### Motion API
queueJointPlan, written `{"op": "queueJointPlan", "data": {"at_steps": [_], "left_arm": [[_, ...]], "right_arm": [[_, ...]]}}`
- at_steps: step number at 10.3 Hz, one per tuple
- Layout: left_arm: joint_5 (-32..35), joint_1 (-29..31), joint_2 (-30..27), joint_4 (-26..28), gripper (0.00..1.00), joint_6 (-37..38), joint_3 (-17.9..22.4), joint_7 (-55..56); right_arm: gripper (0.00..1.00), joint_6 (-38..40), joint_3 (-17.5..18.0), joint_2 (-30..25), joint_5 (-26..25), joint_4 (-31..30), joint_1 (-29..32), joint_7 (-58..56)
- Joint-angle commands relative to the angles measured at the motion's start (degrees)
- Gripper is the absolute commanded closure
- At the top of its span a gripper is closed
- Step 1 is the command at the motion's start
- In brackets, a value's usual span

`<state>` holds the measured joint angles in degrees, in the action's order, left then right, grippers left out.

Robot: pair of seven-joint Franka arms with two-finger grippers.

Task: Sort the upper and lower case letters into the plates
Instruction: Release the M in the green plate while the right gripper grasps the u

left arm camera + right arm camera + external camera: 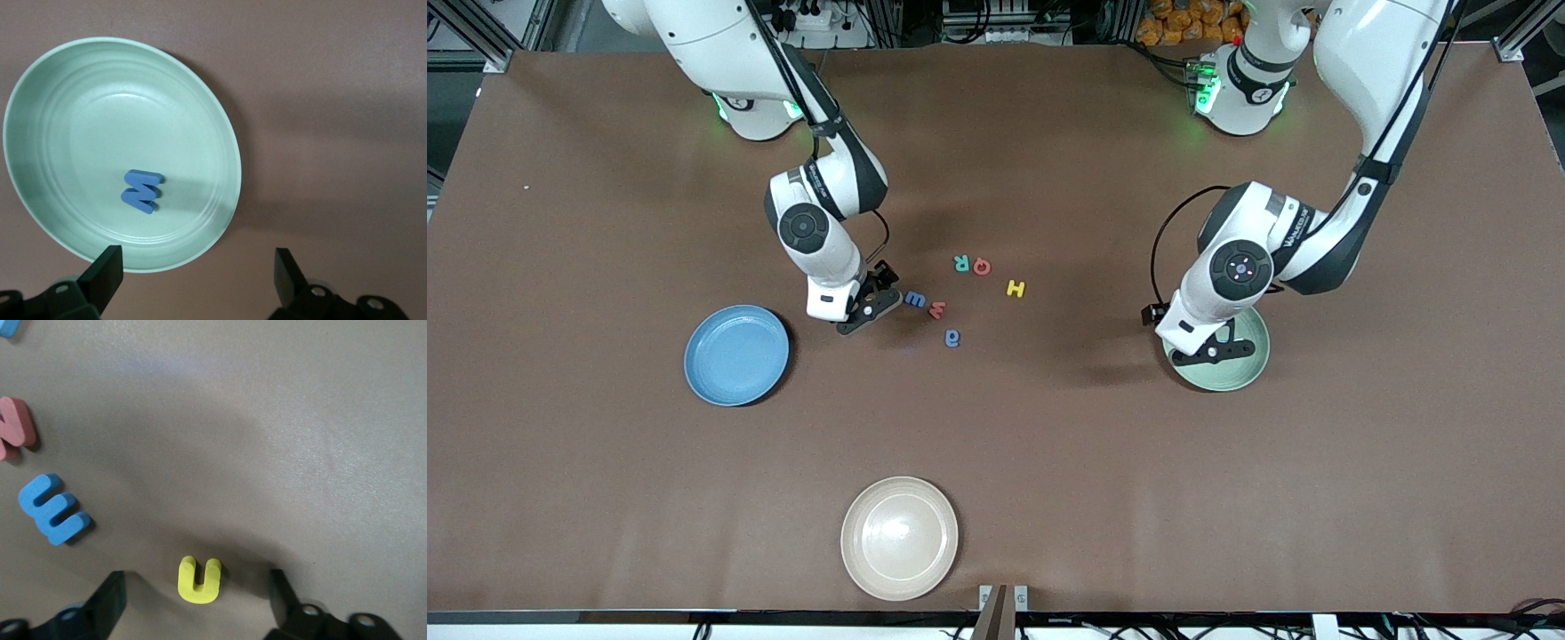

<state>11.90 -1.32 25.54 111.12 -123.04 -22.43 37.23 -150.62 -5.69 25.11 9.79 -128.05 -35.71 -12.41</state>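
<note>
Right gripper (197, 583) straddles yellow u (199, 579), front-hidden

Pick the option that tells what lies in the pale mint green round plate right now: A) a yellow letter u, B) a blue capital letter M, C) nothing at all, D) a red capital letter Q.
B: the left wrist view shows the small flat blue capital letter M lying inside the pale mint green round plate, between no fingers, with the open left hand above the rim.

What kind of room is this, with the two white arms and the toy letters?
Most likely a robotics lab. Two arms are bolted to a brown table framed by metal rails, with cables along the edges. Foam letters and plates are laid out as a sorting exercise.
</note>
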Motion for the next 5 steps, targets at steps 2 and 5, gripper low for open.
{"op": "queueJointPlan", "data": {"at_steps": [2, 5], "left_arm": [[-1.6, -0.3, 2.4, -4.5, 0.0, 0.3, -0.4, -0.2], [-1.4, -6.7, 3.5, -7.2, 0.0, 0.3, -0.3, 15.4]], "right_arm": [[1.0, -0.7, 0.2, 0.2, 1.1, 0.1, 0.2, 0.1], [1.0, -0.6, 0.2, 0.1, 1.1, 0.0, 0.2, 0.1]]}}
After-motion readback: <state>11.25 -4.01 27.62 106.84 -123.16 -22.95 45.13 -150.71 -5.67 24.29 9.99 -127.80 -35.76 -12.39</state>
